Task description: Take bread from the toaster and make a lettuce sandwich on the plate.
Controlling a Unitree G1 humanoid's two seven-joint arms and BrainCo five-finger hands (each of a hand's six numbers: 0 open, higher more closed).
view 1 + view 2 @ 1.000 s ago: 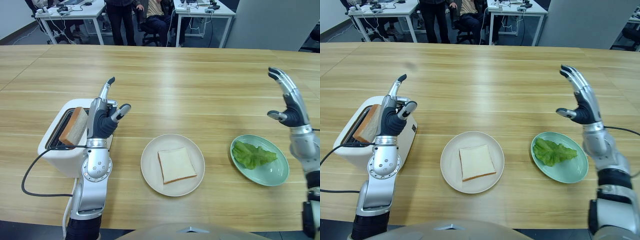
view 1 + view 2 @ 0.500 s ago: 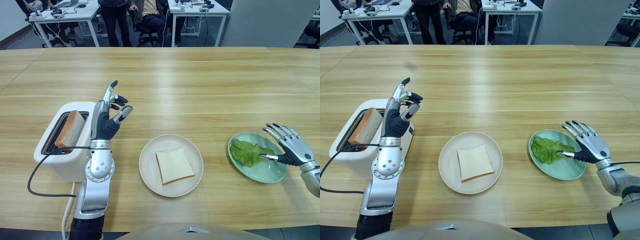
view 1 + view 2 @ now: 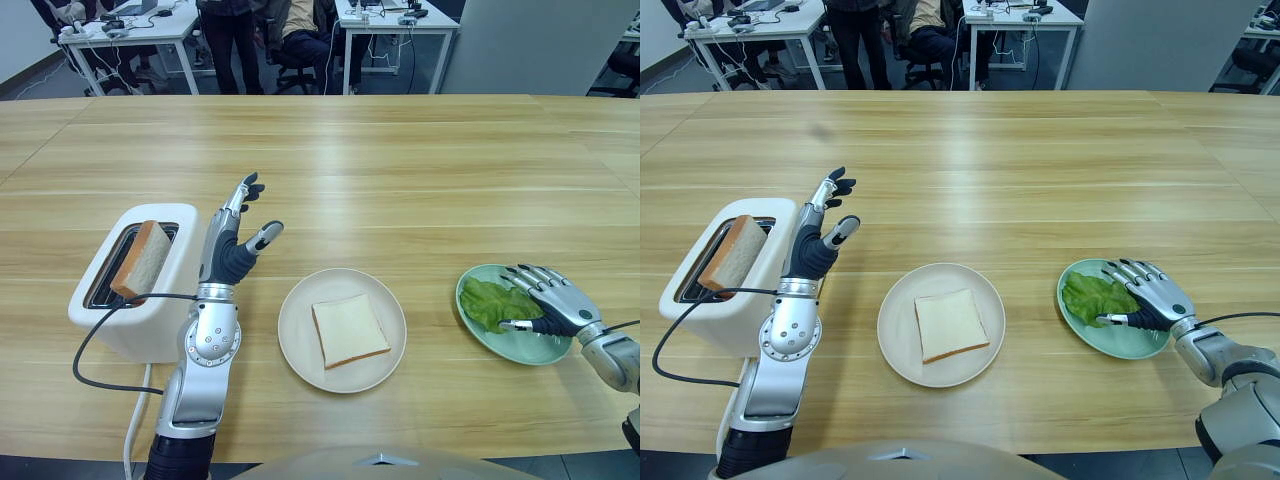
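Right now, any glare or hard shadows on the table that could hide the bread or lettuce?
Left eye view: a pale sheen streak runs down the far middle of the table and stops short of the cream plate. The bread slice and lettuce are evenly lit, with only soft shadows. Right eye view: same streak, plus a faint dark smudge over the far-left wood, maybe on the lens.

White toaster (image 3: 118, 305) is seen at left w/ one slice (image 3: 142, 259) tilted in its slot; 2nd slice (image 3: 350, 331) is laid flat on beige plate (image 3: 297, 336) in the middle; lettuce (image 3: 486, 301) is kept on green dish (image 3: 510, 349) at right
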